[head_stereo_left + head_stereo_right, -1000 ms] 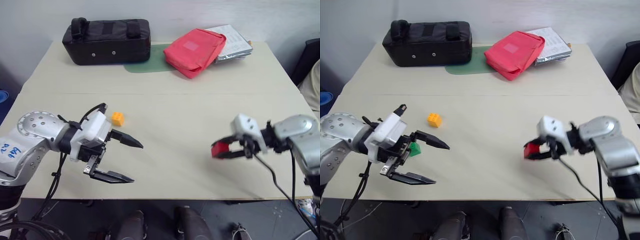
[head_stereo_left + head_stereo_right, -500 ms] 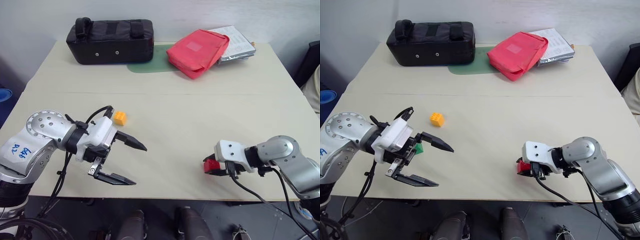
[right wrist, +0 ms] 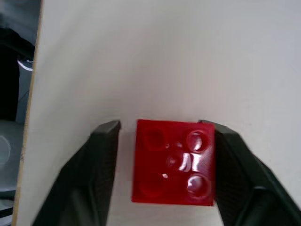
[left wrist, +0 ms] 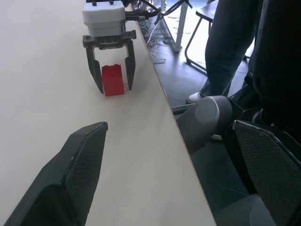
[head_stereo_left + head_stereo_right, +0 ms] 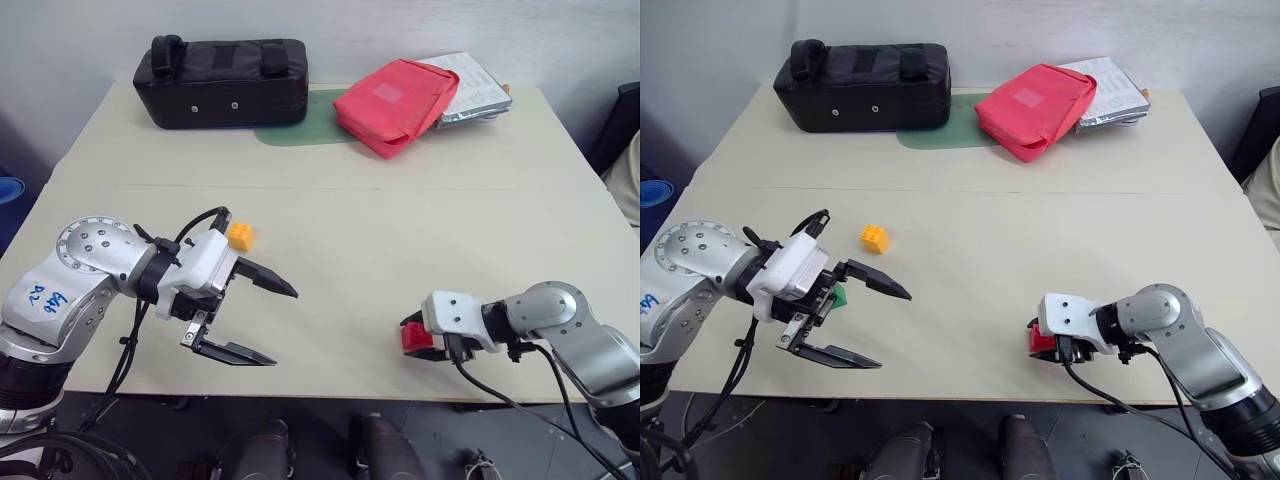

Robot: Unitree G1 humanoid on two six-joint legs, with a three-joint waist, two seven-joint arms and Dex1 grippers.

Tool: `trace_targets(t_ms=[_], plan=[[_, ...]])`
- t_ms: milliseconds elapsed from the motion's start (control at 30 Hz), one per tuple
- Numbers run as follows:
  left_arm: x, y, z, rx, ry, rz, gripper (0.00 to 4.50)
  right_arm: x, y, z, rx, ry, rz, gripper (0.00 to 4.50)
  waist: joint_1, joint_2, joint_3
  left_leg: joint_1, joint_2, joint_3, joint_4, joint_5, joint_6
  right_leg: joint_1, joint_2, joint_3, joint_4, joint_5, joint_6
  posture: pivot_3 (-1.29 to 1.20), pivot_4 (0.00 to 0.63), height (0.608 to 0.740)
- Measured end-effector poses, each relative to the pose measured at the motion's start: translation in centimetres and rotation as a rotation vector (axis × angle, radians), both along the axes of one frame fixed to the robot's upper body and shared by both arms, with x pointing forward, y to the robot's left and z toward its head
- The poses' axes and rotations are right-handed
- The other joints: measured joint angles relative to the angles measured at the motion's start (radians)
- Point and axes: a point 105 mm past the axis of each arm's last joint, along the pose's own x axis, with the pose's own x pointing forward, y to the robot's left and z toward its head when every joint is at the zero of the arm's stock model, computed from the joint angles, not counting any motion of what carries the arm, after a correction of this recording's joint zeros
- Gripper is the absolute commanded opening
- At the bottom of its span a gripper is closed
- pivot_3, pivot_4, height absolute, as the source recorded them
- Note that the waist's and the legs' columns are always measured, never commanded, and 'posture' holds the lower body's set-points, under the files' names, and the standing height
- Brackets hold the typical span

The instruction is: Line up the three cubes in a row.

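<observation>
Straddling the small red studded plastic brick [image 3: 173,162], the right gripper [image 4: 109,70] has its jaws apart: a gap shows on one side, the other finger [image 3: 235,169] looks against the brick or nearly so. Can't call it a grip. Brick sits on the beige counter [image 5: 400,220] close to the near edge, right side. Left gripper [image 5: 262,320] hangs wide open above the counter at left, holding nothing. Small orange-yellow studded brick [image 5: 874,238] lies just beyond the left gripper, apart from it. Small green brick [image 5: 839,296] is mostly hidden behind the left gripper's body. Red brick is well apart from the other two. At the far edge: black zip case [image 5: 222,80], red fabric pouch [image 5: 392,102], green mat [image 5: 300,125].
</observation>
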Motion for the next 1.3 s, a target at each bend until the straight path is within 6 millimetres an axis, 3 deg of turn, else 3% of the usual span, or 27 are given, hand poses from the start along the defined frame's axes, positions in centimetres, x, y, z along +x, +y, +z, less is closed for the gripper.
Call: trace_targets(t_ms=[100, 267, 400, 467, 700, 900, 1000, 1100, 1300], plan=[[0.1, 0.1, -0.2, -0.004, 0.007, 0.015, 4.5, -0.6, 0.1, 0.3, 0.016, 0.022, 0.011, 4.47, -0.001, 0.0, 0.0, 0.0, 0.0, 0.0, 0.001, 0.0, 0.001, 0.001, 0.0, 0.0, 0.0, 0.0, 0.0, 0.0, 0.15, 0.74], [0.5, 1.4, -1.6, -0.039, 0.05, 0.159, 4.5, -0.8, 0.0, 3.3, 0.153, 0.029, 0.012, 4.47, -0.004, 0.0, 0.0, 0.0, 0.001, 0.0, 0.001, 0.0, 0.001, 0.001, 0.0, 0.0, 0.0, 0.0, 0.0, 0.0, 0.15, 0.74], [0.7, 4.9, -3.2, -0.086, 0.085, 0.437, 4.5, -0.1, -0.5, 6.6, 0.262, -0.02, -0.009, 4.47, -0.007, 0.0, 0.0, 0.001, 0.002, -0.001, 0.0, -0.001, 0.001, 0.001, -0.001, 0.0, -0.001, 0.0, 0.0, 0.0, 0.15, 0.74], [0.5, 6.5, -4.0, -0.095, 0.099, 0.56, 4.5, -0.1, -0.7, 7.3, 0.292, -0.024, -0.015, 4.47, -0.003, 0.0, 0.0, 0.001, 0.002, -0.002, -0.001, -0.001, 0.002, 0.001, -0.001, 0.0, -0.003, 0.0, 0.0, 0.0, 0.15, 0.74], [-2.8, 14.2, -5.6, -0.147, 0.092, 1.065, 4.5, -0.2, -0.8, 9.7, 0.414, 0.02, 0.002, 4.47, -0.003, -0.002, -0.001, 0.003, 0.001, -0.002, -0.003, -0.004, 0.005, 0.003, -0.003, 0.0, -0.004, 0.0, 0.0, 0.0, 0.15, 0.74], [-3.9, 18.5, -7.9, -0.078, 0.055, 1.257, 4.5, 0.1, -0.3, 11.5, 0.471, 0.033, 0.033, 4.47, 0.002, -0.003, -0.002, 0.004, 0.001, -0.003, -0.005, -0.005, 0.006, 0.003, -0.004, -0.002, -0.005, -0.001, -0.002, 0.0, 0.15, 0.74], [-2.0, 18.6, -6.6, -0.09, -0.019, 1.226, 4.5, 0.1, -0.1, 11.5, 0.471, 0.043, 0.044, 4.47, 0.004, -0.005, -0.003, 0.004, 0.0, -0.004, -0.005, -0.006, 0.006, 0.003, -0.005, -0.002, -0.005, -0.001, -0.002, 0.0, 0.15, 0.74], [0.2, 17.4, -4.9, -0.101, -0.084, 1.154, 4.5, 0.2, 0.0, 11.6, 0.47, 0.039, 0.046, 4.47, -0.002, -0.005, -0.003, 0.004, 0.0, -0.004, -0.006, -0.006, 0.006, 0.003, -0.005, -0.002, -0.005, -0.001, -0.002, 0.0, 0.15, 0.74], [3.2, 14.0, -5.1, -0.017, -0.113, 0.927, 4.5, -0.7, 0.2, 11.0, 0.469, 0.058, 0.056, 4.47, -0.009, -0.005, -0.003, 0.002, 0.001, -0.003, -0.007, -0.003, 0.0, 0.001, -0.004, -0.003, -0.006, -0.001, -0.002, 0.0, 0.15, 0.74]])
